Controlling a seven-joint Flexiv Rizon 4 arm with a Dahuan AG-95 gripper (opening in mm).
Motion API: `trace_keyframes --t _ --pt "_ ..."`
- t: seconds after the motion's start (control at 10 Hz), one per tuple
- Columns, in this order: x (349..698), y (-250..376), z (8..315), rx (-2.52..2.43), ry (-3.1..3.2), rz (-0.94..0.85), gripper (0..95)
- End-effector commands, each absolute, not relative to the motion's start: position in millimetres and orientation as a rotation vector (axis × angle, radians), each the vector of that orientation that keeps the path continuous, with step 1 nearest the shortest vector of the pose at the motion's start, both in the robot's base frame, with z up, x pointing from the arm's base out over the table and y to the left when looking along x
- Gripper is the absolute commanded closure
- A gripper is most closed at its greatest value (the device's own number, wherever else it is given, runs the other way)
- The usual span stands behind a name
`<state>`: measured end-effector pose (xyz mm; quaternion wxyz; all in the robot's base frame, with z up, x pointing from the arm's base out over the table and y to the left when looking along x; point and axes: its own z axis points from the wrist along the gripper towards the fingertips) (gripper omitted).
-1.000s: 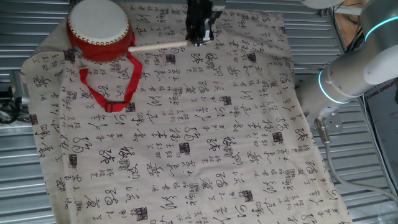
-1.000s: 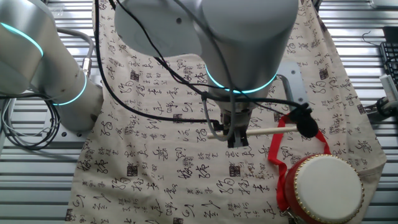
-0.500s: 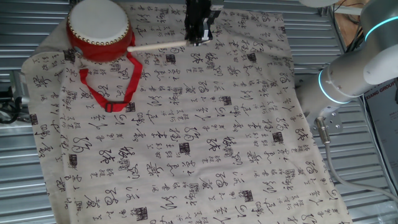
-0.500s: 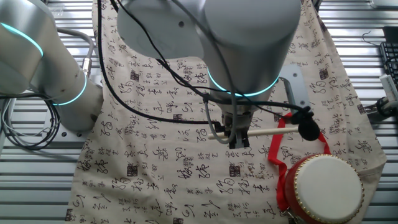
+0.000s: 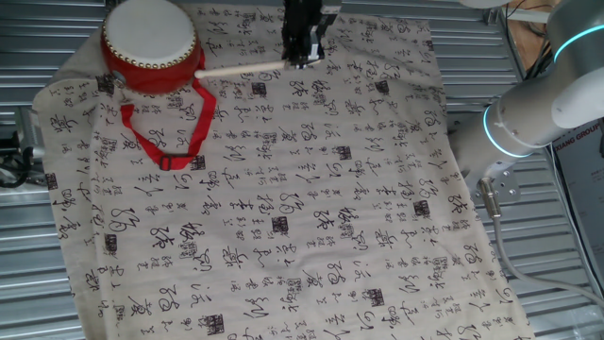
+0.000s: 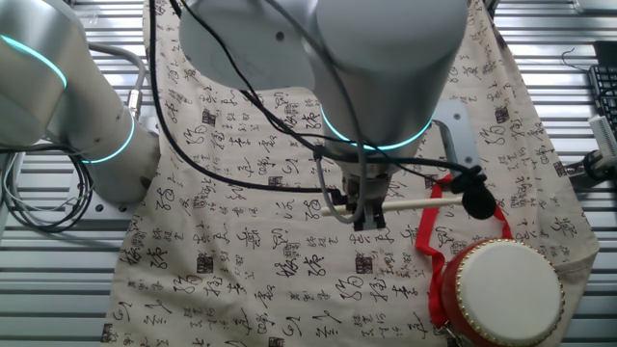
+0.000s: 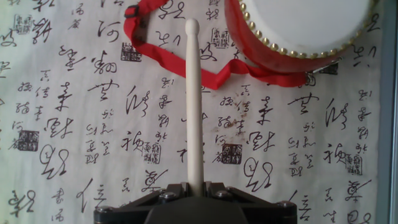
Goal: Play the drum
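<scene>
The drum (image 5: 151, 45) has a red body and a cream-white head and stands at the far left corner of the printed cloth; it also shows in the other fixed view (image 6: 505, 292) and in the hand view (image 7: 298, 28). Its red strap (image 5: 165, 127) with a buckle lies on the cloth beside it. My gripper (image 5: 302, 59) is shut on a thin pale wooden stick (image 7: 193, 99), which points toward the drum. In the hand view the stick's tip lies just past the strap (image 7: 180, 37), left of the drum. The stick is off the drum head.
A cream cloth printed with black calligraphy (image 5: 283, 208) covers the table. The robot's base and arm (image 5: 547, 104) stand at the right. Metal slats (image 5: 28, 302) show around the cloth. A keyboard (image 6: 604, 96) sits at the right edge in the other fixed view.
</scene>
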<state>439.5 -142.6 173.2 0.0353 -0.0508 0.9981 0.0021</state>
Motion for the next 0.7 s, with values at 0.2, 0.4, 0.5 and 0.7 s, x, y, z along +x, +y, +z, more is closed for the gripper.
trace_keyframes --t 0.2,0.4,0.5,0.7 --pt "437.8 -142.8 173.2 -0.243 3.065 -0.028 95.0" --pt "437.8 -142.8 173.2 -0.432 3.071 -0.048 95.0" --pt "437.8 -142.8 173.2 -0.453 3.084 -0.032 95.0" --pt "437.8 -142.8 173.2 -0.449 3.102 -0.019 95.0"
